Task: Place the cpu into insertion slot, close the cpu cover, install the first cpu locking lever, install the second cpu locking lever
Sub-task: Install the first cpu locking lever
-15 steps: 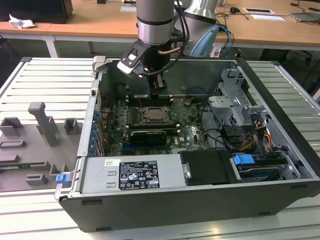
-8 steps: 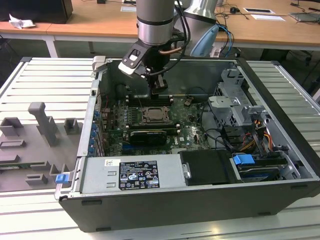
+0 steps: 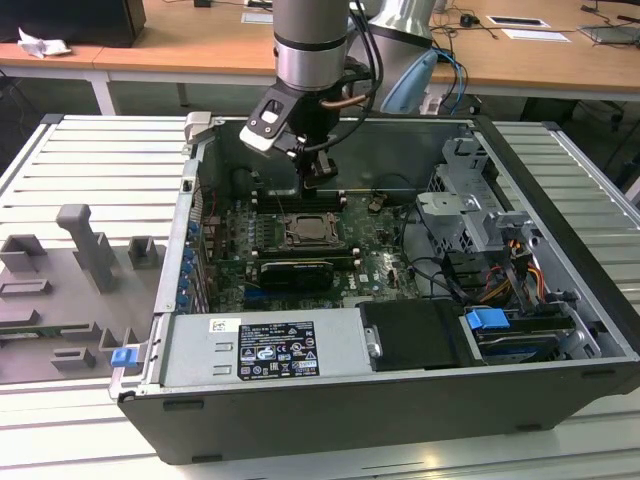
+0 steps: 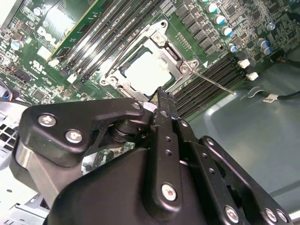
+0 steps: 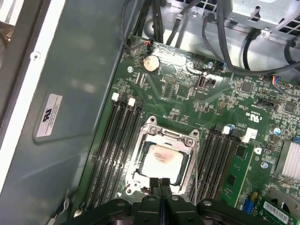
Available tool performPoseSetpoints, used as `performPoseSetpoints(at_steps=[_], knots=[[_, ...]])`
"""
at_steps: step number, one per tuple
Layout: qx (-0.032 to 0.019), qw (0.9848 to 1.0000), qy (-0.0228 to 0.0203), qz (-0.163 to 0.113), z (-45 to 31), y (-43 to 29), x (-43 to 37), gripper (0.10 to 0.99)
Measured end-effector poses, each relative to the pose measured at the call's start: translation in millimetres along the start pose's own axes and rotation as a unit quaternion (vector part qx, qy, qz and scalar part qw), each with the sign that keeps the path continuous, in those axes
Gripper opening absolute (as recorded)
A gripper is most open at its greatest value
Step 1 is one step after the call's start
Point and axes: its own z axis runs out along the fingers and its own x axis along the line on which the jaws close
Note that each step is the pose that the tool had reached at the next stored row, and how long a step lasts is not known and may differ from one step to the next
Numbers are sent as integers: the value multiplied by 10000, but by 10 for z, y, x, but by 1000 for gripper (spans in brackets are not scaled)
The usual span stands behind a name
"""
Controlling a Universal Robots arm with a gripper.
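The cpu [image 5: 161, 160] lies in the insertion slot [image 3: 309, 231], its pale top showing in both wrist views, with a brownish smear in the first. The cpu cover [image 5: 169, 137] lies flat around the cpu [image 4: 145, 72] as a silver frame. A thin locking lever [image 4: 213, 82] sticks out from one socket corner over the black memory slots. My gripper [image 3: 318, 178] hangs just above the socket's far edge in the exterior view. Its black fingertips [image 5: 160, 182] are pressed together with nothing between them, close over the socket rim [image 4: 161, 96].
The open computer case holds the green board. Black memory slots [image 5: 115, 150] flank the socket. A graphics card [image 3: 295, 272] sits in front of it and a drive cage [image 3: 470, 200] with cables is at the exterior view's right. A grey fixture [image 3: 80, 265] stands left of the case.
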Motion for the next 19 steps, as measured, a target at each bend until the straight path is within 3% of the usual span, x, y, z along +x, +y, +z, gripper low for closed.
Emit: performPoseSetpoints(at_steps=[10,19], knots=[[9,9996,14,-274,0,0,0,106],[20,9980,32,-624,0,0,0,106]])
